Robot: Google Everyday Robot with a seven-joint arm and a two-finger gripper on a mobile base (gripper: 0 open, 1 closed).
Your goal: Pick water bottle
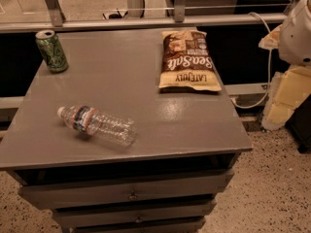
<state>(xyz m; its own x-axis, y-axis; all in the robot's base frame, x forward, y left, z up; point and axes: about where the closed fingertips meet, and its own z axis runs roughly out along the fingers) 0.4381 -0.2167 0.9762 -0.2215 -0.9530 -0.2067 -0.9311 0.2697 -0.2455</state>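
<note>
Drawers (131, 195) sit shut below the worktop (146, 81), their contents hidden. The water bottle (96, 124) lies on its side on the front-left part, cap pointing left, and looks nearly empty. Being round and light, it could roll toward the front edge if nudged, or slip out of a pinch on its thin ribs. A green can (51, 51) stands behind it. A chip bag (188, 60), apparently sealed, lies back right. The tool is out of view, so I cannot tell its state.

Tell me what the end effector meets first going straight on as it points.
Cannot tell: the end effector is out of view; only a white robot part shows at the edge. The water bottle lies on the drawer cabinet.
</note>
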